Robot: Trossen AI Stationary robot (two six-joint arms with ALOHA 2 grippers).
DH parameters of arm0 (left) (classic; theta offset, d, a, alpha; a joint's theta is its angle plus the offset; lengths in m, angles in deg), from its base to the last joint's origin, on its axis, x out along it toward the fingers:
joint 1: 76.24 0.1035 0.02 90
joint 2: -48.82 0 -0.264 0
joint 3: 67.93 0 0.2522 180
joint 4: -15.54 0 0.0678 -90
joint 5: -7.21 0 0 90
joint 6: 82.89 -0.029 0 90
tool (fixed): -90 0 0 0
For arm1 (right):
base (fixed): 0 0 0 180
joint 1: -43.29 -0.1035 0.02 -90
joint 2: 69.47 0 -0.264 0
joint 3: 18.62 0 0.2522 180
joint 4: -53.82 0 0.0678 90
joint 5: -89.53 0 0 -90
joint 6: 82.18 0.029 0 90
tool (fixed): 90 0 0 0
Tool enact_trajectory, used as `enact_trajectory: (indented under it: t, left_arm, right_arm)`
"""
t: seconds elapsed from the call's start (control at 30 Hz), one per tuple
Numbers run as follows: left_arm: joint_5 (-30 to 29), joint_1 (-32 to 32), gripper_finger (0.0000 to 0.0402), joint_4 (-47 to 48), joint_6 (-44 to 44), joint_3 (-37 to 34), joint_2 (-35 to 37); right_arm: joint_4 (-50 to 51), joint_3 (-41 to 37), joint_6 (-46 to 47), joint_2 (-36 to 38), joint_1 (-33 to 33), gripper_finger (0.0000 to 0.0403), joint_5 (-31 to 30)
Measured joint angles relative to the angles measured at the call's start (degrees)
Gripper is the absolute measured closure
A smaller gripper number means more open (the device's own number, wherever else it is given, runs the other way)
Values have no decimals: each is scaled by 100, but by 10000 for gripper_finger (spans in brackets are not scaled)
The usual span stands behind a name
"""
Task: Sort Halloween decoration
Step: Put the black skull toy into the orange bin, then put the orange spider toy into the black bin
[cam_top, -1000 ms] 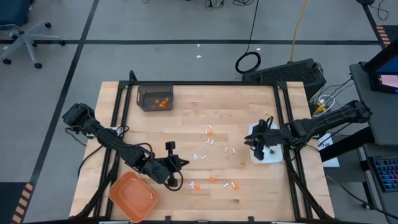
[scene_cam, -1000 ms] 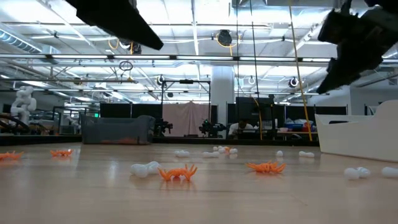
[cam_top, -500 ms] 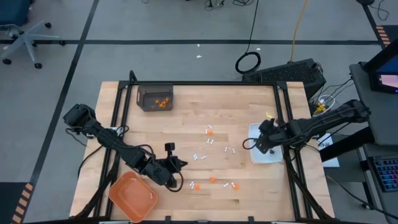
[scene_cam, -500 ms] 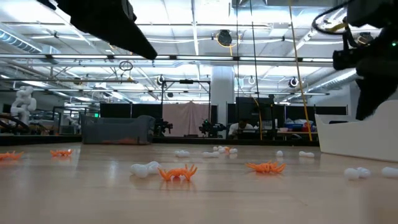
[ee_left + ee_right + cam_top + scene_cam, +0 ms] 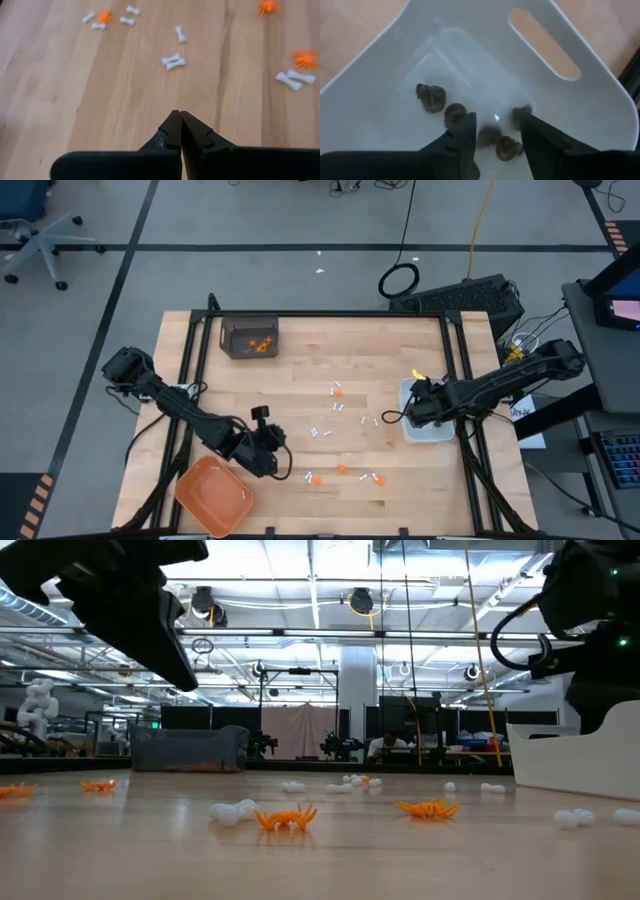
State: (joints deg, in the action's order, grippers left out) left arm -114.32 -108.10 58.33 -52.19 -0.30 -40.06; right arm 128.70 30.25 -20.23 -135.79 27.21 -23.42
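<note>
Table (image 5: pixel 300 370) mid-area scattered; right tool (image 5: pixel 495 131) parted, empty, inside white dish (image 5: pixel 580 107); left tool (image 5: pixel 180 131) closed, empty.

Left arm: enters from desk's left edge, reaches diagonally toward front centre, links folded low over surface. Left gripper (image 5: pixel 272 442) points toward desk middle, jaws pressed fully together, tips meeting, nothing between them; wrist tilted steeply downward, raised off surface. Right arm: comes in from right edge, stretched nearly straight toward desk's right side, wrist pitched downward. Right gripper (image 5: pixel 494 131) aimed down, jaws parted with clear gap, nothing gripped between fingers (image 5: pixel 461 137).
</note>
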Motion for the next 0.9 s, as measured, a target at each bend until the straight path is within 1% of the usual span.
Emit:
enact_trajectory:
  t: [0.13, 0.27, 0.37, 0.5, 0.57, 0.63, 0.67, 0.73, 0.8, 0.9]
  left_arm:
    - [40, 7, 402, 191, 56, 0, 0]
    - [194, 43, 401, 259, 177, 2, 0]
    - [214, 98, 389, 543, 337, 2, 0]
    - [293, 148, 342, 972, 522, 2, 0]
    - [357, 176, 313, 1071, 619, 2, 0]
    - [489, 195, 286, 1105, 640, 2, 0]
    - [572, 189, 275, 1103, 638, 2, 0]
    - [701, 179, 257, 1101, 630, 2, 0]
    - [859, 162, 248, 1100, 638, 2, 1]
    - [1053, 97, 245, 1094, 662, 2, 0]
  right_arm:
    - [19, 6, 80, 48, -3, 240, -88]
    - [79, 222, 90, 193, -123, 235, -270]
    - [64, 496, 167, 269, -371, 238, -813]
    - [-244, 818, 35, 279, -860, 242, -1788]
    - [-890, 837, -382, 268, -1133, 242, -2273]
    - [-1862, 799, -1106, 212, -1383, 242, -2651]
    - [-2384, 762, -1543, 156, -1485, 242, -2741]
    - [-3281, 700, -2433, -8, -1667, 243, -2786]
    - [-4071, 697, -3255, -191, -1786, 243, -2777]
    - [-4884, 697, -4094, -419, -1906, 243, -2685]
